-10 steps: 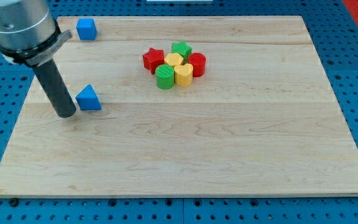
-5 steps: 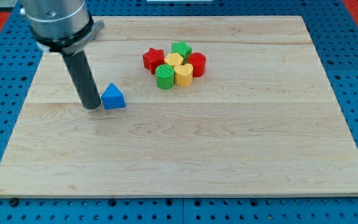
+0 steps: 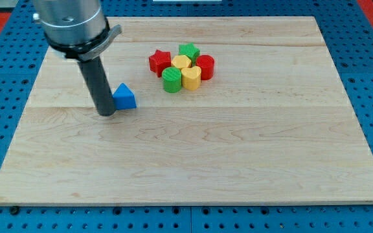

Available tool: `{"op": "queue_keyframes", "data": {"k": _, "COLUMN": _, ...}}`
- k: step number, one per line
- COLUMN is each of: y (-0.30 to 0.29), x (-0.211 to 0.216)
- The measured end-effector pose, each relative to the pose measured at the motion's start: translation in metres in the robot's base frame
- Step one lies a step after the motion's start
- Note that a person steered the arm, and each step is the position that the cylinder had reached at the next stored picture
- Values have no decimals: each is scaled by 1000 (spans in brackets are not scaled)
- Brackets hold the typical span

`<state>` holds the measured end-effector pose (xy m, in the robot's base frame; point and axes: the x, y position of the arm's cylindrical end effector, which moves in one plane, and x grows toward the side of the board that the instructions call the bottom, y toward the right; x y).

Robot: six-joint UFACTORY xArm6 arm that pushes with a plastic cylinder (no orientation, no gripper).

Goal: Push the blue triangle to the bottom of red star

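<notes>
The blue triangle (image 3: 125, 97) lies on the wooden board (image 3: 238, 149), left of centre. My tip (image 3: 107, 113) rests on the board against the triangle's left side, slightly below it. The red star (image 3: 160, 62) sits up and to the right of the triangle, at the left end of a tight cluster of blocks. A gap of bare wood separates the triangle from the star.
The cluster beside the red star holds a green star (image 3: 189, 51), a yellow block (image 3: 181, 62), a red cylinder (image 3: 204, 66), a green cylinder (image 3: 171, 80) and a yellow block (image 3: 192, 77). The arm's grey housing (image 3: 70, 22) covers the board's top left.
My tip has moved to the right across the board, pushing the blue triangle rightward toward the cluster. The blue cube at the top left is now hidden behind the arm.
</notes>
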<state>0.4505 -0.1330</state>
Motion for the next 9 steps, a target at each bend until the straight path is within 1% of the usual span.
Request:
{"op": "queue_keyframes", "data": {"k": 1, "y": 17, "x": -14}}
{"op": "queue_keyframes", "data": {"k": 3, "y": 20, "x": -43}}
{"op": "queue_keyframes", "data": {"k": 5, "y": 33, "x": -48}}
{"op": "queue_keyframes", "data": {"k": 7, "y": 60, "x": -56}}
{"op": "queue_keyframes", "data": {"k": 8, "y": 61, "x": -63}}
{"op": "queue_keyframes", "data": {"k": 9, "y": 48, "x": -66}}
